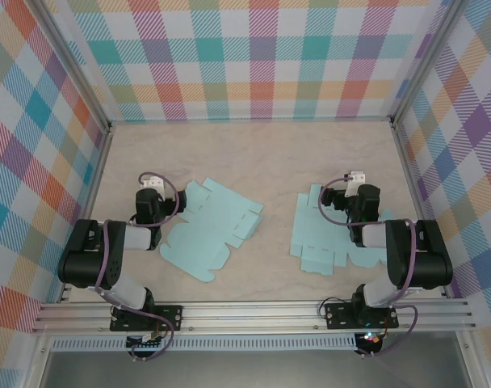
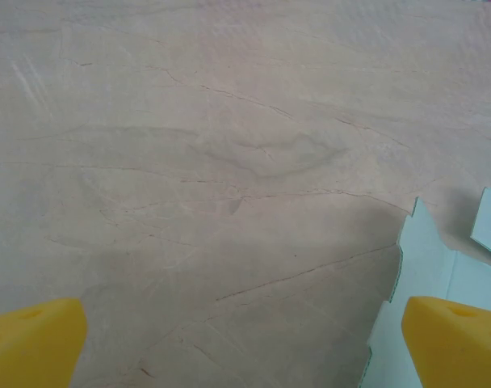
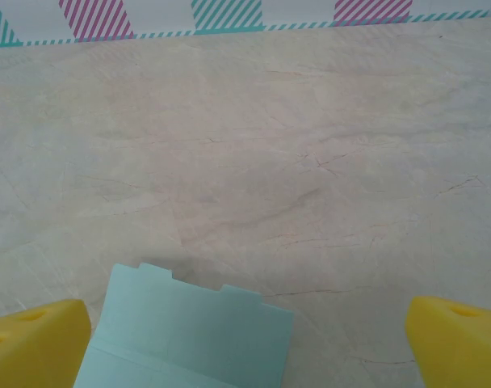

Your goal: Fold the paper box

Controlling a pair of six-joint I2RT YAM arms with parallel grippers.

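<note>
Two flat, unfolded light-blue paper box cutouts lie on the wooden table. The left cutout (image 1: 207, 228) sits just right of my left gripper (image 1: 151, 194); its notched edge (image 2: 435, 275) shows at the lower right of the left wrist view. The right cutout (image 1: 320, 230) lies partly under my right gripper (image 1: 354, 190), and one of its flaps (image 3: 193, 331) reaches between the yellow fingertips (image 3: 35, 335) in the right wrist view. Both grippers stand open with nothing held, left gripper (image 2: 245, 343) and right gripper (image 3: 245, 339) over the table surface.
Plaid walls with metal corner posts (image 1: 104, 137) enclose the table on three sides. An aluminium rail (image 1: 253, 311) runs along the near edge by the arm bases. Bare wood (image 1: 253, 153) stretches across the far half and between the two cutouts.
</note>
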